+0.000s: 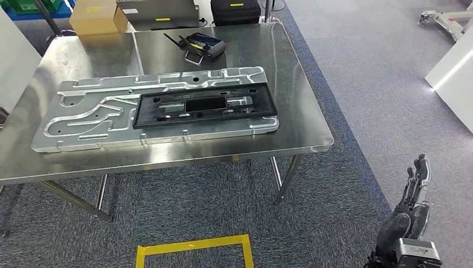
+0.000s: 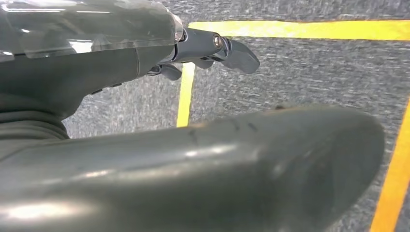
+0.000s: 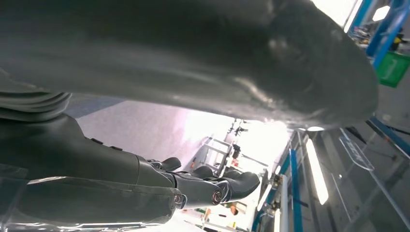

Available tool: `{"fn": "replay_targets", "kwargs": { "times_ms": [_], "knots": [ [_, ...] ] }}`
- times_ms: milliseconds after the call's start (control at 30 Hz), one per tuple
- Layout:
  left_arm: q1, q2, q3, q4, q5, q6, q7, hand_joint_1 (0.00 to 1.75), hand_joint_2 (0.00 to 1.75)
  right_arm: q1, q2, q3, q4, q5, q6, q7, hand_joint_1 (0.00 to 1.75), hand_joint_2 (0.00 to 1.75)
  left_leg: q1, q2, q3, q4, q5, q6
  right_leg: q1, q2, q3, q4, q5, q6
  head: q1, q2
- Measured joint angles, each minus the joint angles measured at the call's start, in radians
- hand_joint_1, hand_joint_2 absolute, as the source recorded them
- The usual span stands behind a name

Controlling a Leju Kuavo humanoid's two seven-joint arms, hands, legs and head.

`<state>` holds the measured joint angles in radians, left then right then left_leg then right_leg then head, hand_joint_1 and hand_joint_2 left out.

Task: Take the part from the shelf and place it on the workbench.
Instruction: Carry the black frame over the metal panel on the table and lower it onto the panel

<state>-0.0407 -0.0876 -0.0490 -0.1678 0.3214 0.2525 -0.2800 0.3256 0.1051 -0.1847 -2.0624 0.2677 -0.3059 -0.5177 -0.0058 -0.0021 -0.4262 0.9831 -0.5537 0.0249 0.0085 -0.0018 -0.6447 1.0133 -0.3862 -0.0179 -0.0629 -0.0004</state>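
A black rectangular frame part (image 1: 205, 105) lies flat on a large silver machined plate (image 1: 89, 120), which rests on the steel workbench (image 1: 301, 120). My right hand (image 1: 410, 215) is held up at the right, off the table's front corner, fingers extended and apart with nothing in them. In the right wrist view that hand (image 3: 193, 186) holds nothing and its thumb (image 3: 217, 53) stands apart from the fingers. In the left wrist view my left hand (image 2: 145, 58) hangs over the carpet, its fingers (image 2: 227, 50) stretched out and apart from the thumb (image 2: 217, 164), holding nothing.
A handheld controller with antennas (image 1: 198, 46) lies at the back of the workbench. Cardboard box (image 1: 95, 15) and dark cases (image 1: 235, 11) stand behind the table. Yellow tape (image 1: 195, 248) marks a square on the grey carpet in front. A white unit (image 1: 454, 72) stands at the far right.
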Motion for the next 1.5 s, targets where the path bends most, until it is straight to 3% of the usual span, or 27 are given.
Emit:
{"fn": "replay_targets", "kwargs": {
  "times_ms": [100,167,233,267,300,333,400,467,500,533,600,633,700,767,800,833,867,933,1000,1033,1100,1167,1233,1300,1367,1433,1500],
  "knots": [
    [0.0,-0.001,0.0,0.0,-0.002,-0.002,0.005,0.0,0.0,0.016,0.003,-0.017,0.001,0.024,0.015,0.005,0.0,0.0,-0.001,-0.001,-0.006,-0.027,0.026,0.011,-0.006,-0.003,-0.004,-0.002,0.01,0.018,0.0,0.0],
    [-0.001,-0.002,0.0,0.0,-0.003,-0.002,0.008,0.0,0.0,0.029,0.006,-0.025,0.002,0.053,0.026,0.009,0.0,0.0,0.003,-0.001,-0.027,-0.037,0.057,0.022,-0.009,-0.001,-0.017,0.044,-0.062,0.029,0.0,0.0],
    [0.001,-0.002,0.0,0.0,-0.001,-0.001,0.009,0.0,0.0,0.037,0.008,-0.03,0.006,0.075,0.037,0.013,0.0,0.0,0.004,-0.004,-0.06,-0.035,0.083,0.026,-0.016,0.001,-0.037,0.157,-0.173,0.038,0.0,0.0],
    [0.003,-0.003,0.0,0.0,0.001,-0.001,0.009,0.0,0.0,0.038,0.009,-0.031,0.01,0.084,0.043,0.016,0.0,0.0,0.004,-0.006,-0.078,-0.032,0.095,0.024,-0.019,0.001,-0.043,0.217,-0.202,0.042,0.0,0.0],
    [0.005,-0.003,0.0,0.0,0.002,0.0,0.009,0.0,0.0,0.037,0.01,-0.031,0.015,0.092,0.048,0.02,0.0,0.0,0.005,-0.01,-0.097,-0.028,0.107,0.021,-0.022,0.001,-0.04,0.257,-0.202,0.045,0.0,0.0],
    [0.005,-0.004,0.0,0.0,0.003,0.001,0.009,0.0,0.0,0.036,0.011,-0.031,0.022,0.1,0.053,0.024,0.0,0.0,0.007,-0.016,-0.117,-0.021,0.118,0.017,-0.025,0.002,-0.022,0.266,-0.179,0.048,0.0,0.0],
    [0.004,-0.005,0.0,0.0,0.005,0.003,0.008,0.0,0.0,0.03,0.013,-0.031,0.041,0.11,0.063,0.035,0.0,0.0,0.011,-0.031,-0.157,-0.002,0.136,0.007,-0.032,0.019,0.064,0.183,-0.126,0.051,0.0,0.0],
    [0.0,-0.007,0.0,0.0,0.008,0.008,0.007,0.0,0.0,0.02,0.016,-0.032,0.065,0.114,0.076,0.045,0.0,0.0,0.011,-0.047,-0.187,0.017,0.15,-0.006,-0.035,0.057,0.17,0.035,-0.142,0.048,0.0,0.0],
    [-0.001,-0.007,0.0,0.0,0.009,0.011,0.006,0.0,0.0,0.014,0.018,-0.032,0.078,0.114,0.082,0.048,0.0,0.0,0.01,-0.056,-0.195,0.023,0.157,-0.012,-0.034,0.068,0.2,-0.013,-0.161,0.044,0.0,0.0],
    [-0.002,-0.007,0.001,0.0,0.01,0.014,0.005,0.0,0.0,0.008,0.02,-0.033,0.094,0.117,0.087,0.053,0.0,0.0,0.01,-0.065,-0.202,0.024,0.166,-0.019,-0.03,0.068,0.212,-0.038,-0.174,0.038,-0.001,0.0],
    [0.001,-0.007,0.001,0.0,0.01,0.02,0.003,0.0,0.0,-0.009,0.024,-0.037,0.133,0.131,0.088,0.06,0.0,0.0,0.013,-0.074,-0.213,0.024,0.175,-0.031,-0.03,0.045,0.204,-0.043,-0.165,0.022,-0.001,0.0],
    [0.003,-0.007,0.002,0.0,0.011,0.024,0.002,0.0,0.0,-0.02,0.027,-0.041,0.158,0.144,0.085,0.064,0.0,0.0,0.015,-0.066,-0.221,0.039,0.159,-0.035,-0.031,0.033,0.198,-0.045,-0.157,0.012,-0.001,0.0],
    [0.005,-0.007,0.002,0.0,0.012,0.029,0.002,0.0,0.0,-0.04,0.032,-0.056,0.214,0.165,0.078,0.071,0.0,0.0,0.018,-0.033,-0.251,0.12,0.08,-0.041,-0.031,0.008,0.183,-0.047,-0.141,-0.001,-0.001,0.0],
    [0.005,-0.008,0.003,0.0,0.012,0.032,0.002,0.0,0.0,-0.062,0.034,-0.078,0.284,0.192,0.062,0.075,0.0,0.0,0.02,-0.014,-0.288,0.251,0.005,-0.05,-0.028,-0.018,0.164,-0.046,-0.127,-0.003,-0.001,0.0],
    [0.005,-0.008,0.003,0.0,0.011,0.034,0.003,0.0,0.0,-0.078,0.035,-0.091,0.328,0.213,0.046,0.076,0.0,0.0,0.021,-0.01,-0.295,0.298,-0.002,-0.053,-0.027,-0.031,0.155,-0.045,-0.121,-0.002,-0.001,0.0],
    [0.006,-0.008,0.003,0.0,0.011,0.036,0.004,0.0,0.0,-0.097,0.035,-0.105,0.378,0.239,0.025,0.077,0.0,0.0,0.021,-0.007,-0.288,0.315,0.013,-0.055,-0.027,-0.043,0.147,-0.043,-0.115,0.0,-0.001,0.0],
    [0.006,-0.008,0.004,0.0,0.011,0.038,0.006,0.0,0.0,-0.119,0.035,-0.123,0.438,0.271,-0.003,0.078,0.0,0.0,0.021,-0.003,-0.26,0.291,0.041,-0.054,-0.027,-0.055,0.141,-0.042,-0.112,0.003,-0.001,0.0],
    [0.006,-0.008,0.005,0.0,0.011,0.044,0.009,0.0,0.0,-0.17,0.034,-0.16,0.575,0.339,-0.072,0.075,0.0,0.0,0.019,0.031,-0.16,0.154,0.081,-0.049,-0.024,-0.077,0.136,-0.039,-0.107,0.009,-0.001,0.0],
    [0.003,-0.009,0.007,0.0,0.01,0.052,0.011,0.0,0.0,-0.233,0.025,-0.193,0.751,0.426,-0.161,0.082,0.0,0.0,0.012,0.067,-0.087,0.035,0.075,-0.035,-0.018,-0.095,0.134,-0.036,-0.104,0.018,-0.001,0.0],
    [0.002,-0.01,0.007,0.0,0.01,0.055,0.012,0.0,0.0,-0.267,0.017,-0.205,0.853,0.472,-0.205,0.094,0.0,0.0,0.009,0.072,-0.077,0.01,0.066,-0.027,-0.015,-0.105,0.134,-0.036,-0.102,0.024,0.0,0.0],
    [0.003,-0.012,0.008,0.0,0.009,0.063,0.013,0.0,0.0,-0.328,-0.002,-0.221,1.065,0.55,-0.273,0.124,0.0,0.0,0.011,0.053,-0.082,-0.003,0.066,-0.008,-0.014,-0.117,0.134,-0.034,-0.102,0.036,0.0,0.0],
    [0.003,-0.015,0.009,0.0,0.01,0.07,0.014,0.0,0.0,-0.367,-0.017,-0.228,1.249,0.595,-0.303,0.16,0.0,0.0,0.015,0.033,-0.086,-0.011,0.077,0.01,-0.018,-0.079,0.118,0.007,-0.134,0.047,0.0,0.0],
    [0.004,-0.017,0.01,0.0,0.01,0.075,0.014,0.0,0.0,-0.382,-0.029,-0.235,1.4,0.611,-0.297,0.202,0.0,0.0,0.014,0.011,-0.094,-0.012,0.086,0.022,-0.022,-0.022,0.063,0.127,-0.205,0.053,0.0,0.0],
    [0.007,-0.017,0.011,0.0,0.01,0.08,0.014,0.0,0.0,-0.384,-0.038,-0.25,1.519,0.598,-0.253,0.247,0.0,0.0,0.01,-0.015,-0.103,-0.009,0.09,0.025,-0.023,-0.005,0.008,0.243,-0.248,0.054,0.0,0.0],
    [0.011,-0.017,0.015,0.0,0.012,0.087,0.015,0.0,0.0,-0.383,-0.042,-0.274,1.608,0.568,-0.188,0.299,0.0,0.0,0.008,-0.041,-0.106,-0.003,0.09,0.024,-0.023,0.0,0.011,0.229,-0.212,0.051,0.0,0.0],
    [0.013,-0.018,0.021,0.0,0.015,0.092,0.015,0.0,0.0,-0.379,-0.043,-0.305,1.674,0.537,-0.129,0.35,0.0,0.0,0.006,-0.064,-0.108,0.005,0.088,0.02,-0.023,0.029,0.067,0.102,-0.139,0.041,0.0,0.0],
    [0.011,-0.019,0.026,0.0,0.019,0.096,0.015,0.0,0.0,-0.373,-0.045,-0.336,1.725,0.519,-0.083,0.404,0.0,0.0,0.005,-0.082,-0.116,0.014,0.085,0.012,-0.023,0.068,0.105,0.005,-0.105,0.033,0.0,0.0]
  ]
}}
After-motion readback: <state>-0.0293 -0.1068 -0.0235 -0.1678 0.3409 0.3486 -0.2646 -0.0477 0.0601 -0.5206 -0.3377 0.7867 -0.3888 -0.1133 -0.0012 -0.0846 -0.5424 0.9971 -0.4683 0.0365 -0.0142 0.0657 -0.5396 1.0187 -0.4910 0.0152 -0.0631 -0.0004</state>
